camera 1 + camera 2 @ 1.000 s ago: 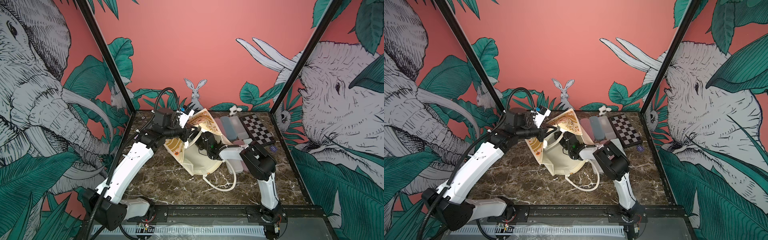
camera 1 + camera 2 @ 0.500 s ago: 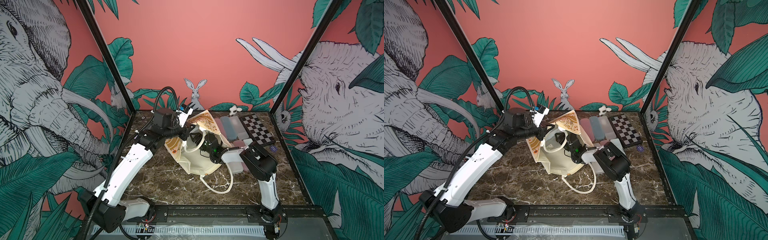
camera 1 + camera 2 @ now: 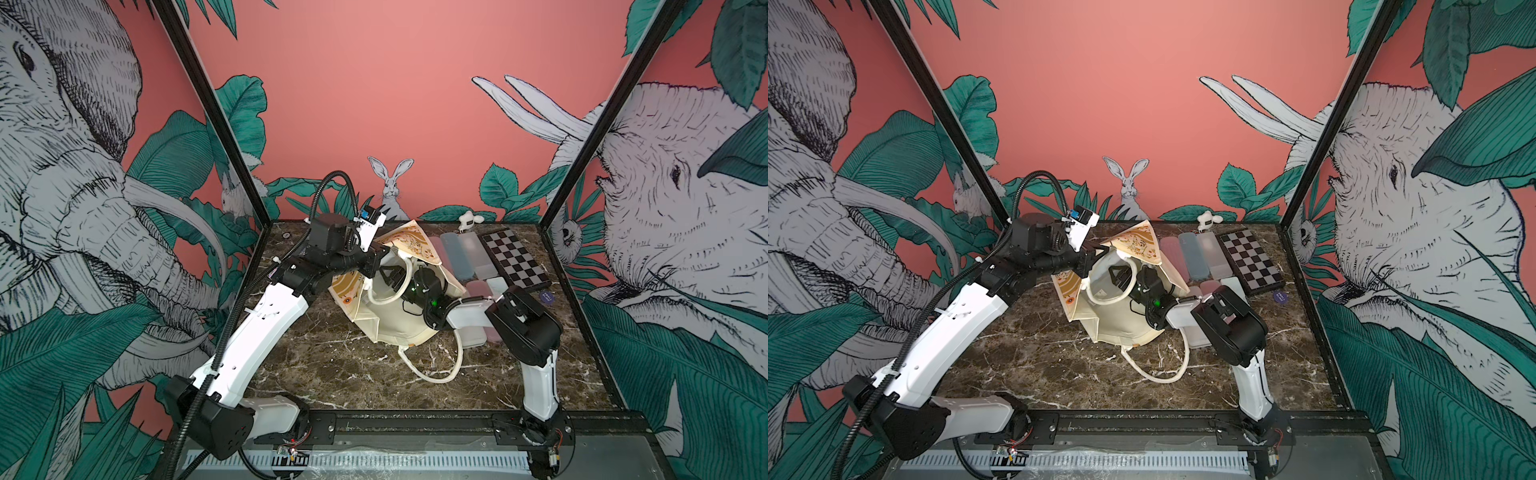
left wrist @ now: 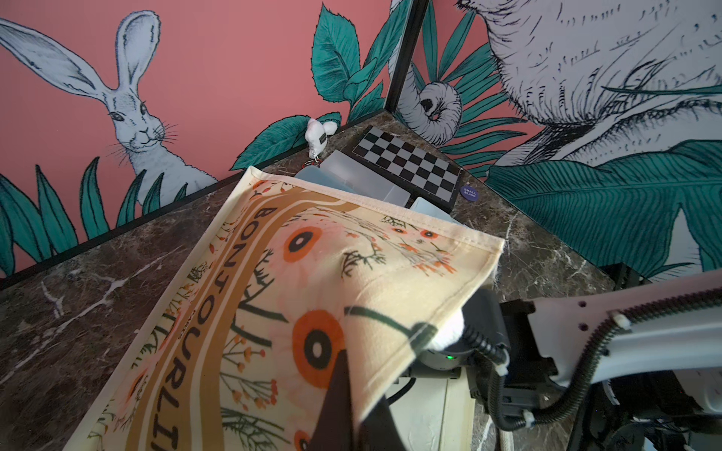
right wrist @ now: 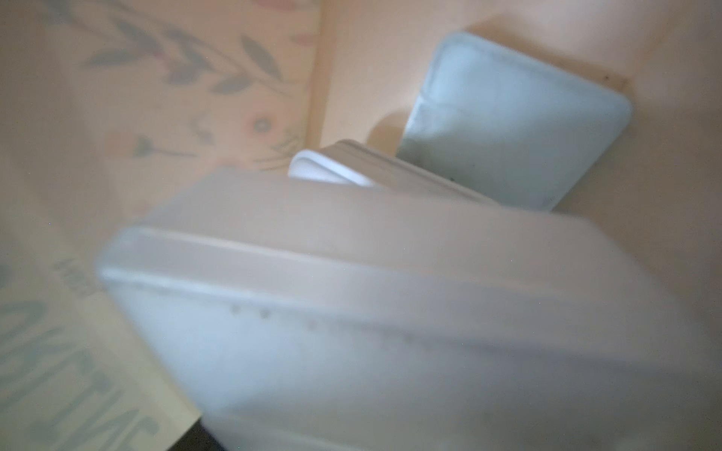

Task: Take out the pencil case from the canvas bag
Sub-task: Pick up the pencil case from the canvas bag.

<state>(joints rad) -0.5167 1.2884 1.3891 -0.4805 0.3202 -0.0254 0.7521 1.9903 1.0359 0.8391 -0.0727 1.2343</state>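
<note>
The tall cream canvas bag (image 3: 386, 328) with orange flowers and mustard stripes sits in the middle of the dark marble tabletop (image 3: 332, 374) in both top views. The left jaws are pinched tight on the top edge of the bag's mouth and hold it up, so the mouth stands wide.

The white right arm (image 3: 469, 316) comes in over the bag's right edge, and the right jaws are down inside the mouth. They look dark and small there, so I cannot tell how wide they are or if they hold anything.

In the right wrist view, a frosted white plastic pencil case (image 5: 390, 332) is very close and blurry inside the bag. A pale blue case (image 5: 515, 117) lies farther in.

One cream loop handle (image 3: 436, 376) lies flat on the tabletop at the lower middle. On the right, the bag's edge is just beside a row of frosted cases (image 3: 457, 253) and a black-and-white checkerboard (image 3: 515, 257), so that side is crowded. The lower left of the tabletop has open room.
</note>
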